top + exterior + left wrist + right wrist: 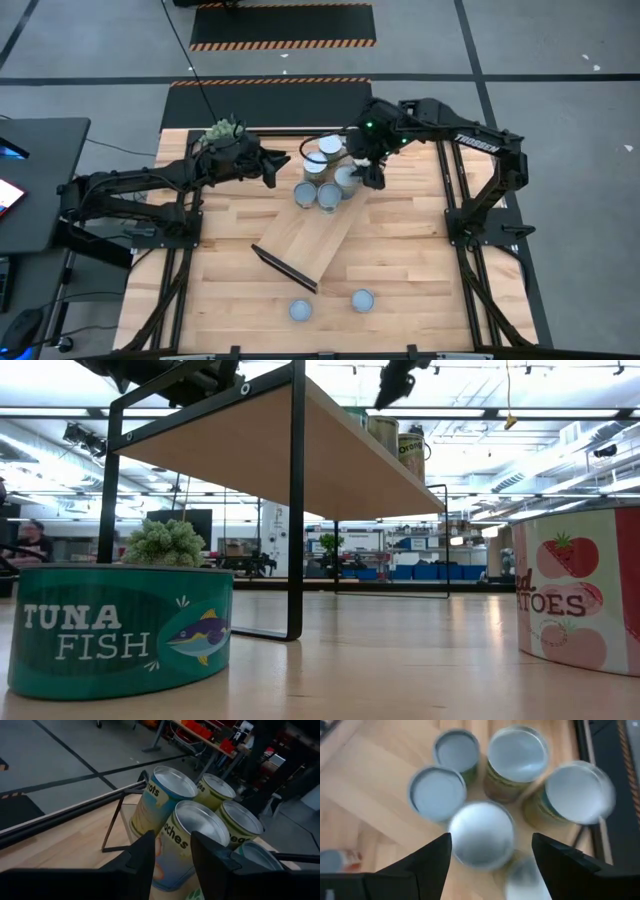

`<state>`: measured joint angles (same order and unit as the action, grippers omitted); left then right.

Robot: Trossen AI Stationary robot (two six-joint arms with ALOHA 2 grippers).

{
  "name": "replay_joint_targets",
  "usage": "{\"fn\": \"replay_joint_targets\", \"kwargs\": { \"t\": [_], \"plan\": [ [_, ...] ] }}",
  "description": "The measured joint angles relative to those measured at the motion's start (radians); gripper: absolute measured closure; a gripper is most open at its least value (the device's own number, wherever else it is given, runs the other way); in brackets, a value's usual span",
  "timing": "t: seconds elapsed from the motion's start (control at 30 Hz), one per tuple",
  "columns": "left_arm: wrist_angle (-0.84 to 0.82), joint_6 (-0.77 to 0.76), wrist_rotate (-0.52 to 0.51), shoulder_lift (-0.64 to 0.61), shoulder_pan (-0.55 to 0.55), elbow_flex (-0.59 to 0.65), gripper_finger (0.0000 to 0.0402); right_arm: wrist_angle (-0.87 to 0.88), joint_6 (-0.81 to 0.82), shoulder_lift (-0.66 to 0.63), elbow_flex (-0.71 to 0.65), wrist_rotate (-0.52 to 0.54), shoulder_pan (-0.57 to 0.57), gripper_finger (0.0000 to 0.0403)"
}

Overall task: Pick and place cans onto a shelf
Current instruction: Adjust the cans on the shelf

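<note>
Nearest the front edge, two small round pale-topped cans, a teal tuna tin (pixel 300 311) and a red-label tin (pixel 362 300), not yet shelved, on the plank tabletop (pixel 420 260) just past the dark end edge of the long light-wood shelf board (pixel 305 243); next pick probably one of these. Farther back, six silvery-topped cans (pixel 329 196) clustered tight at the shelf's far end, w/ right gripper (pixel 491 851) hovering directly above, fingers spread wide, nothing pinched; best lifted straight up, no sideways drift, to avoid toppling neighbours. Left gripper (pixel 171 851) beside the cluster near the bushy green plant (pixel 222 130), fingers part-open, empty, aimed at the peach-label can (pixel 192 840); should wait clear.
</note>
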<state>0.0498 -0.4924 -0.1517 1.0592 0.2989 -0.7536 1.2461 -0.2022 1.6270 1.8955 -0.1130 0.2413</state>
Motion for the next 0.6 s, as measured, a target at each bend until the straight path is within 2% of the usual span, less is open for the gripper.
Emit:
{"fn": "replay_joint_targets", "kwargs": {
  "t": [0.33,0.43,0.6],
  "plan": [
    [0.000,0.015,0.000,0.000,0.000,0.000,0.0269,0.301,-0.075,-0.004,0.041,0.193,0.059,0.0133],
    [-0.002,0.018,-0.008,0.001,0.002,0.000,0.0269,0.301,-0.082,-0.006,0.020,0.252,0.072,0.0138],
    [-0.007,0.017,-0.035,0.032,0.017,0.000,0.0269,0.286,-0.086,-0.006,-0.049,0.254,0.105,0.0140]
  ]
}}
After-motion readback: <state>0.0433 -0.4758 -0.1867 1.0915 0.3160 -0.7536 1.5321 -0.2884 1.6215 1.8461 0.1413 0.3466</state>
